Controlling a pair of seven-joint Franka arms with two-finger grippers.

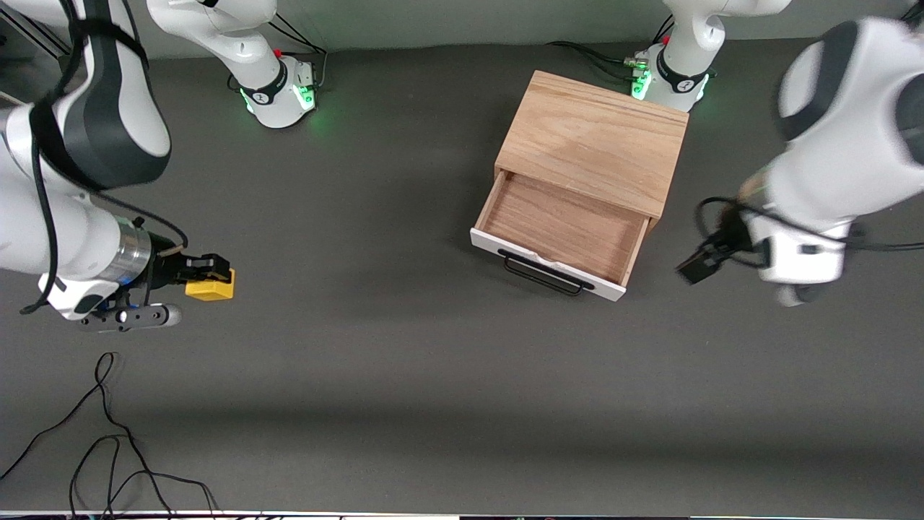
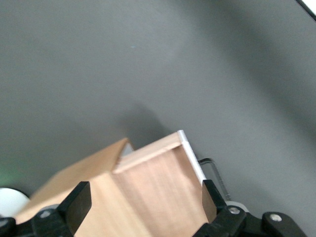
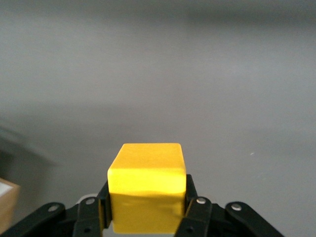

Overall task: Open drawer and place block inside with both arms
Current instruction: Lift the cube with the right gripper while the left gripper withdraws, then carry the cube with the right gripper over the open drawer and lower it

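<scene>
While the drawer (image 1: 559, 235) stands pulled out of the cabinet (image 1: 595, 141), its wooden floor lies bare inside the rims, and the white front panel with the black wire handle (image 1: 543, 274) faces the front camera. Open grey table (image 1: 361, 217) stretches between the drawer and my right gripper (image 1: 216, 273), with nothing lying on it.

My right arm (image 1: 65, 238) comes in at the right arm's end of the table, wrist pointing nearly straight down, and its gripper is clamped on the block (image 1: 209, 285); in the right wrist view the yellow cube (image 3: 146, 192) sits squarely between the fingers (image 3: 195, 217).

My left arm (image 1: 830, 159) reaches down beside the cabinet at the left arm's end of the table. My left gripper (image 2: 143, 197) is spread wide with nothing between its fingers (image 2: 79, 202), looking down past the drawer's corner.

Loose black cables (image 1: 108, 448) trail on the table nearer the front camera than the block.
</scene>
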